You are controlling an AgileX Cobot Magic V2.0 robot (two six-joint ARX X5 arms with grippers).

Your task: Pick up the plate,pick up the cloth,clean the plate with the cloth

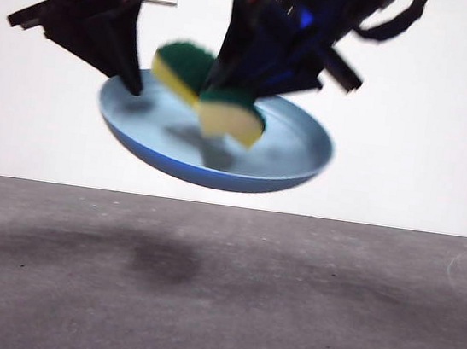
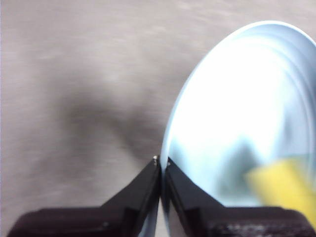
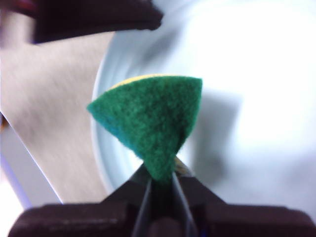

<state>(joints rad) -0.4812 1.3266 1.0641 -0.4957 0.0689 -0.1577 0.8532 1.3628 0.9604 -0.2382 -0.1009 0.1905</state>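
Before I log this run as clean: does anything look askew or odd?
The plate hangs tilted in the air, pinched at its rim by the left end effector. The right end effector squeezes the sponge so it folds. Nothing looks spilled or broken.

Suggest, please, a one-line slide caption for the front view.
Left gripper holds the plate aloft by its rim while the right gripper holds the sponge just above it.
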